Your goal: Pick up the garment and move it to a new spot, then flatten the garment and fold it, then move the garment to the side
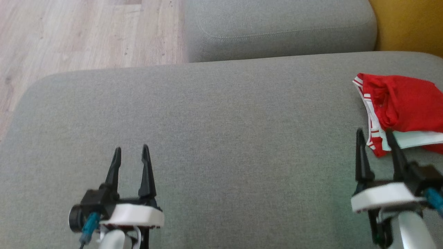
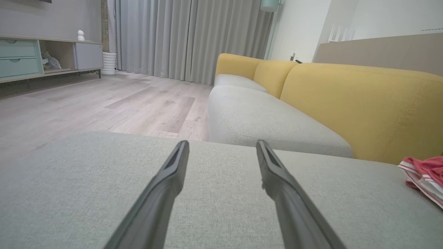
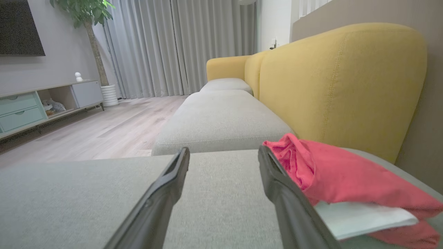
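Head view: shows two grippers low over one grey cushion [image 1: 207, 114]. Left gripper [image 1: 131, 148] at lower left, wrist level, with both dark fingers pointing up the frame, spread wide, gripping nothing, well apart from the garment [image 1: 405, 100]. Right gripper [image 1: 374, 131] at lower right, tilted slightly leftward, likewise spread wide and empty, with its outer fingertip right at the garment's near hem; cannot tell whether touching. One garment, red with white trim, folded into a layered bundle at the cushion's far right edge. Beyond, a second cushion [image 1: 277, 31], wood floor [image 1: 86, 34] at upper left, yellow backrest [image 1: 408, 24] at upper right. Left wrist view: looks low and nearly level along two fingers of the left gripper [image 2: 222, 143], wide apart over bare cushion, holding nothing; garment [image 2: 424, 171] at the right edge, well off to the side. Right wrist view: looks low along two fingers of the right gripper [image 3: 224, 149], wide apart, nothing between them; garment [image 3: 346, 176] bundled just beside the right-hand finger, partly behind it, with a pale layer under the red; contact not discernible.
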